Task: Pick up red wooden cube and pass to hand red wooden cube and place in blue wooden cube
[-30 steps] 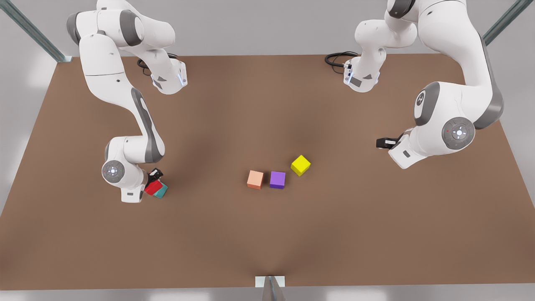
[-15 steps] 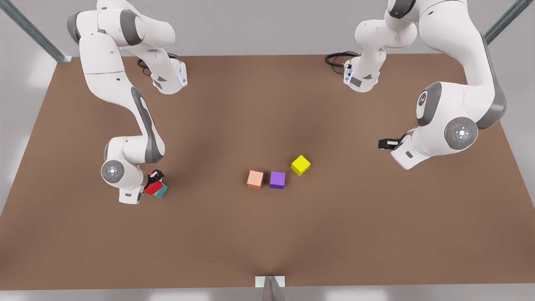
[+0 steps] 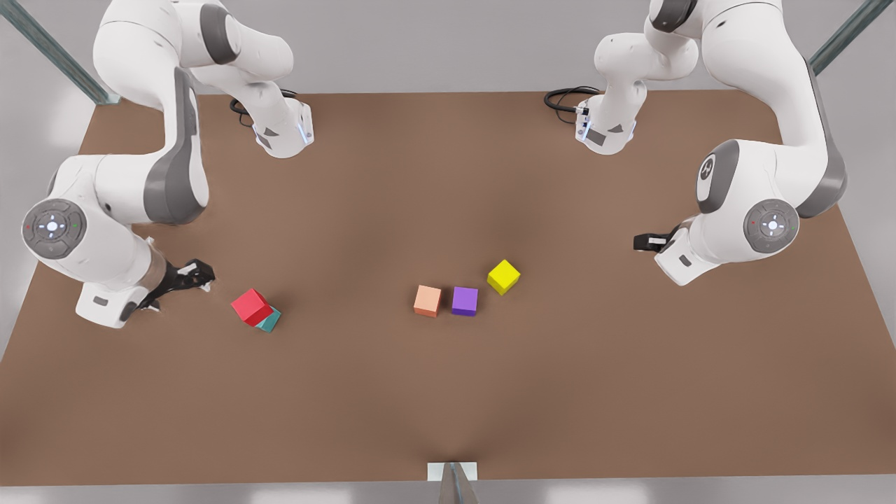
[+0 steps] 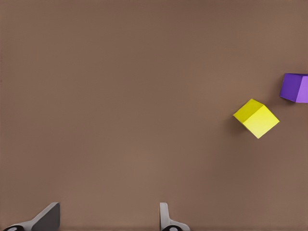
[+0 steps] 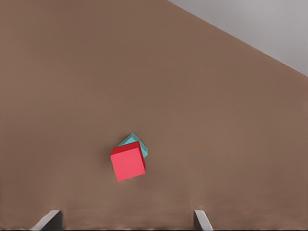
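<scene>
The red wooden cube [image 3: 250, 306] rests tilted on top of the blue wooden cube [image 3: 271, 321], a teal block, on the front view's left side of the table. The right wrist view has the red wooden cube [image 5: 128, 161] covering most of the blue wooden cube [image 5: 138, 143]. My right gripper [image 3: 199, 274], the hand with white fingertips, hangs open to the left of the stack, apart from it, and its fingertips [image 5: 50, 219] show wide apart. My left gripper [image 3: 645, 241] waits open at the front view's right, its fingers [image 4: 166, 217] spread with nothing between them.
A salmon cube [image 3: 427, 300], a purple cube [image 3: 465, 301] and a yellow cube [image 3: 503, 276] lie near the table's middle. The yellow cube [image 4: 256, 118] and purple cube [image 4: 294, 87] lie ahead of the left gripper. Both arm bases stand at the table's [image 3: 448, 392] far edge.
My right gripper has opened, let go of the red cube and pulled back to the front view's left. The red cube stays on the teal one. The left arm has barely shifted.
</scene>
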Controlling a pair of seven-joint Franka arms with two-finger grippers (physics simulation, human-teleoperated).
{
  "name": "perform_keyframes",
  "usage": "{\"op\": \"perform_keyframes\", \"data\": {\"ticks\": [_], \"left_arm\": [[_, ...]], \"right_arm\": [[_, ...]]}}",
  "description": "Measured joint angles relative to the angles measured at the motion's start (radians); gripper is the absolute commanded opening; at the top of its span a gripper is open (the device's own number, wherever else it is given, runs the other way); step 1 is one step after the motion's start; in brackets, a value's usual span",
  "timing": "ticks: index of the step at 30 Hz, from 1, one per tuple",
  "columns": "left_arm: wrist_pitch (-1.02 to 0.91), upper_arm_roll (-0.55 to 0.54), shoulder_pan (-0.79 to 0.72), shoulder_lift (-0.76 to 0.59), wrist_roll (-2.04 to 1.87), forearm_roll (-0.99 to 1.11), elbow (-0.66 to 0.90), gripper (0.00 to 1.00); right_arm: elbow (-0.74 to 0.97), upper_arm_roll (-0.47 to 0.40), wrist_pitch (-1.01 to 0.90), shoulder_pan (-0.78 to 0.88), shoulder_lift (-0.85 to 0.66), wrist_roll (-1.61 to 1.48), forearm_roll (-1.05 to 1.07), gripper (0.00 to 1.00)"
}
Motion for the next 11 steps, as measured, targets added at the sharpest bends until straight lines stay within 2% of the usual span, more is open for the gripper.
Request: {"op": "perform_keyframes", "data": {"ticks": [2,4,11], "left_arm": [[0.0,0.0,0.0,0.0,-0.001,-0.001,0.0,1.0],[0.0,0.0,0.0,0.0,-0.001,-0.001,0.0,1.0],[-0.001,0.0,-0.001,0.0,-0.002,-0.002,0.0,1.0]], "right_arm": [[-0.093,0.052,-0.102,-0.023,-0.137,0.053,-0.009,1.0],[-0.182,0.065,-0.156,-0.034,-0.213,0.101,-0.001,1.0],[-0.314,0.054,-0.189,-0.051,-0.285,0.231,0.013,1.0]]}}
